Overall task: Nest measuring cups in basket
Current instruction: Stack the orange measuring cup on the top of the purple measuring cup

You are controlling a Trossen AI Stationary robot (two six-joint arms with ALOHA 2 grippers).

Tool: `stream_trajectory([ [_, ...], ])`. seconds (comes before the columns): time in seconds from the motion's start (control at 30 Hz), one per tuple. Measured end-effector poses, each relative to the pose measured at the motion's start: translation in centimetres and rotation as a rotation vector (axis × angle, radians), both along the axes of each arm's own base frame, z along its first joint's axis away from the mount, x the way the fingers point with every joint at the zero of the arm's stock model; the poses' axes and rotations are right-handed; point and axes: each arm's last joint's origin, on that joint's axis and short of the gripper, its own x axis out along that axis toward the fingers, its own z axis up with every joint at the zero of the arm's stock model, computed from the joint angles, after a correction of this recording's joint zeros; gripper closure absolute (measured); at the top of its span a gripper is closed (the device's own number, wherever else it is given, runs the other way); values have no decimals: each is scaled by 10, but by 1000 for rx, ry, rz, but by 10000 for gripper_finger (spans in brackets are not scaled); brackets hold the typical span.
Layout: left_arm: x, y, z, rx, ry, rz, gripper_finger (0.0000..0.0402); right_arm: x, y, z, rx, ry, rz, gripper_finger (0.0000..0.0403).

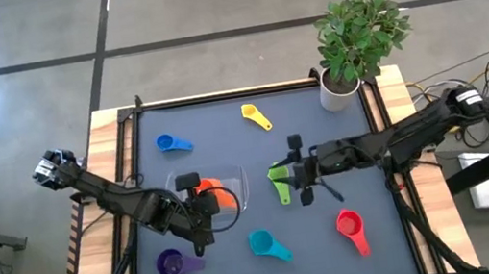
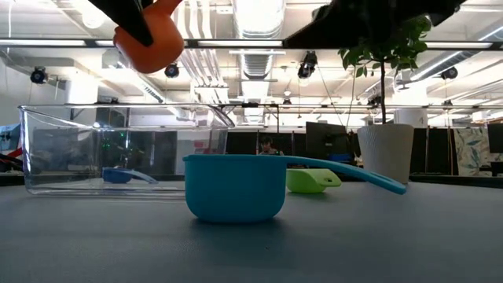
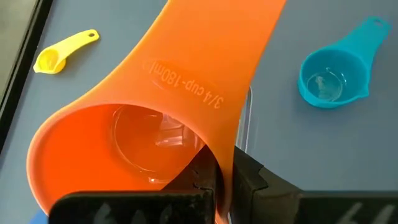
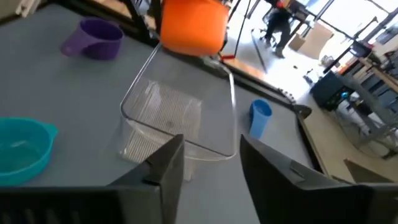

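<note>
My left gripper (image 1: 198,202) is shut on the orange measuring cup (image 1: 221,197) and holds it above the clear basket (image 1: 236,179), which stands on the table's left half. My right gripper (image 1: 291,174) is open, raised over the table's middle and pointing at the basket, touching nothing. The green cup (image 1: 278,188) lies on the mat below its fingertips. Blue (image 1: 171,145), yellow (image 1: 256,116), purple (image 1: 174,262), teal (image 1: 268,244) and red (image 1: 351,228) cups lie scattered on the mat. My left gripper holds the orange cup by the bowl's wall (image 3: 225,163), right beside where the handle joins. One finger (image 3: 205,180) is inside the bowl and one (image 3: 255,180) outside. The fingers slant down from the table's left. The cup (image 2: 149,35) hangs clear above the basket (image 2: 118,149).
A white pot with a green plant (image 1: 340,93) stands at the table's far right corner. The teal cup (image 2: 236,189) stands nearest the front edge, between the purple and red ones. Wooden table edges frame the dark mat.
</note>
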Motion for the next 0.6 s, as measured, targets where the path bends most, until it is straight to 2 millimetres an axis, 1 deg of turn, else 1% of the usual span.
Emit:
stream_trajectory([
  [0.1,0,1,0,17,-14,17,402,7,1,5,15,-90,0,227],
  [0.2,1,2,1,44,-29,31,402,12,2,1,13,-107,3,217],
  [0.3,1,3,1,71,-45,48,402,16,3,-3,29,-130,5,216],
  [0.4,2,5,2,110,-72,74,402,22,5,-4,120,-181,21,216],
  [0.53,2,9,4,242,-142,146,402,33,9,-14,315,-214,118,216],
  [0.6,2,10,2,288,-148,154,402,36,11,-15,372,-253,150,216],
])
